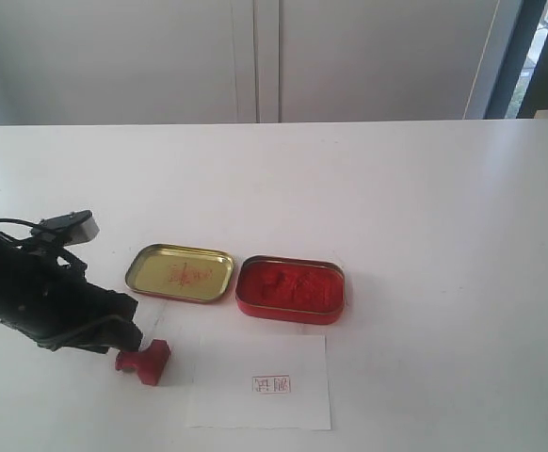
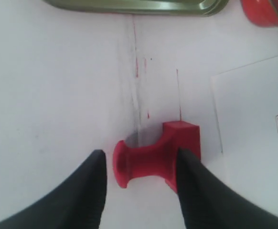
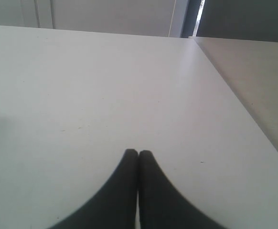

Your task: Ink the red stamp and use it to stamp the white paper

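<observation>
The red stamp (image 1: 145, 360) lies on its side on the table, just left of the white paper (image 1: 265, 381), knob pointing toward my left arm. My left gripper (image 1: 126, 341) is open and low over it. In the left wrist view the stamp (image 2: 153, 160) sits between the spread fingers of the gripper (image 2: 141, 155); one finger stands apart from the knob, the other overlaps the square block. The paper (image 2: 253, 119) carries a small red square print (image 1: 271, 383). My right gripper (image 3: 138, 153) is shut on nothing, above bare table, and does not show in the exterior view.
Behind the paper stand the red tin of ink paste (image 1: 290, 288) and, to its left, the shallow gold lid (image 1: 180, 273) with red smears. Thin red marks streak the table (image 2: 136, 67) between lid and stamp. The table's right edge (image 3: 234, 105) shows in the right wrist view.
</observation>
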